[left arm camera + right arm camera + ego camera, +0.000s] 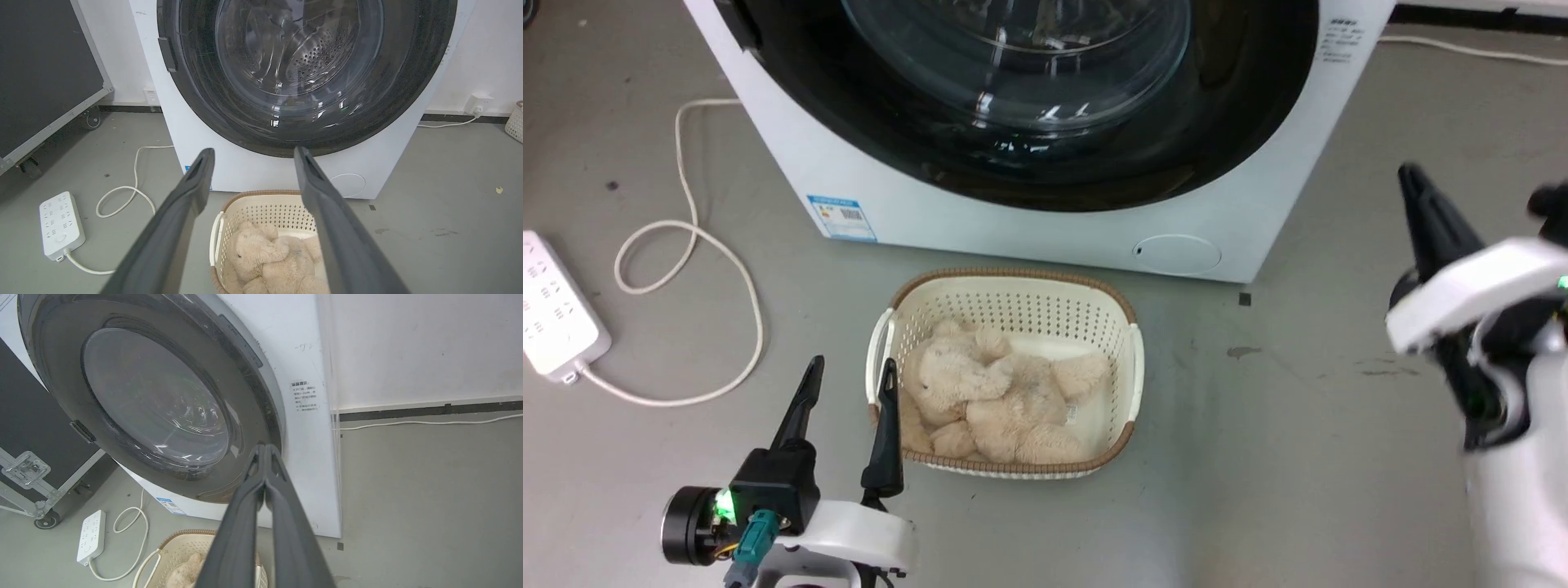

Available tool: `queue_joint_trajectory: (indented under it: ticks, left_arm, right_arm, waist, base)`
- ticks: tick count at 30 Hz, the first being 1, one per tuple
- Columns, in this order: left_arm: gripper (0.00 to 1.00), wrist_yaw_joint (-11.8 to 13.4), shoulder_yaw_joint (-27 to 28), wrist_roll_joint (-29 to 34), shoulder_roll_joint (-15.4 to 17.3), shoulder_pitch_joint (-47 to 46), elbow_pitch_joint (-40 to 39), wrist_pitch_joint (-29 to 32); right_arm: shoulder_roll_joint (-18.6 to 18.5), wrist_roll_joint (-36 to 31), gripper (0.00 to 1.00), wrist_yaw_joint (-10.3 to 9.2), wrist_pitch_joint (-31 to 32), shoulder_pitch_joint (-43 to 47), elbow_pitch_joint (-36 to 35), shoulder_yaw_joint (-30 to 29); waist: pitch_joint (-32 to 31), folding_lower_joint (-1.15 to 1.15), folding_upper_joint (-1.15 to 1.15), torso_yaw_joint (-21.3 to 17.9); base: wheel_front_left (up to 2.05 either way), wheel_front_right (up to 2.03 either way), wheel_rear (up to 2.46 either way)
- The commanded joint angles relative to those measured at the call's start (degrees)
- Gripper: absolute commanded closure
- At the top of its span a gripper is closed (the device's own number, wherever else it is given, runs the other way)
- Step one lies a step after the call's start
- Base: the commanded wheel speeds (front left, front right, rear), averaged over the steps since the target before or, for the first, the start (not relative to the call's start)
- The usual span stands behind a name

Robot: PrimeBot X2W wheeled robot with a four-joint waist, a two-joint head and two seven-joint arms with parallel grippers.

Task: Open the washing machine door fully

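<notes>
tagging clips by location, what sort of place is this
Likely a lab or test room rather than a home laundry: a washing machine stands on grey floor, with a wheeled black flight case and a power strip beside it.

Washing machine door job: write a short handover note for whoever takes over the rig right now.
Left gripper open, empty, beside the laundry basket's left rim.
Right gripper shut on nothing, tips aimed at the washing machine door's lower right edge; contact unclear.
Door looks closed against the washing machine; basket holding a plush toy sits on the floor in front.
Done: nothing visible. Left: catch the door edge, swing it fully open.
</notes>
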Motion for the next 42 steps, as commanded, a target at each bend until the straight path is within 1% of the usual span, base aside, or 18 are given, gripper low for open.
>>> queue_joint_trajectory:
  ticks: [1,8,19,37,42]
  left_arm:
    - [0.0,0.23,-0.31,-0.3,0.01,-1.0,-0.48,-0.57]
    - [0.0,0.53,-0.93,-0.86,0.01,-1.31,-1.26,-1.41]
    - [0.0,0.94,-1.97,-1.61,0.01,-2.58,-2.11,-2.73]
    - [0.0,1.51,-3.58,-2.7,0.01,-4.12,-3.37,-4.88]
    - [0.0,1.73,-4.29,-3.15,0.01,-4.61,-3.69,-5.48]
  right_arm:
    - [0.2,1.28,1.0,-0.02,0.6,-2.54,1.05,-0.57]
    - [0.58,6.45,1.0,-0.02,4.3,-11.41,8.19,-5.14]
    - [-0.11,11.31,1.0,-0.03,11.3,-25.31,18.91,-9.88]
    - [-4.57,18.06,1.0,-0.04,25.25,-44.61,36.22,-17.61]
    - [-5.27,19.44,1.0,-0.04,27.3,-49.56,39.47,-19.12]
  waist:
    - [0.53,0.0,0.0,0.39]
    - [2.61,0.0,0.0,1.55]
    - [6.35,0.0,0.0,2.98]
    - [11.69,0.0,0.0,6.17]
    - [13.09,0.0,0.0,6.96]
  base:
    - [0.0,0.0,0.0]
    - [0.0,0.0,0.0]
    - [0.0,0.0,0.0]
    - [0.0,0.0,0.0]
    - [0.0,0.0,0.0]
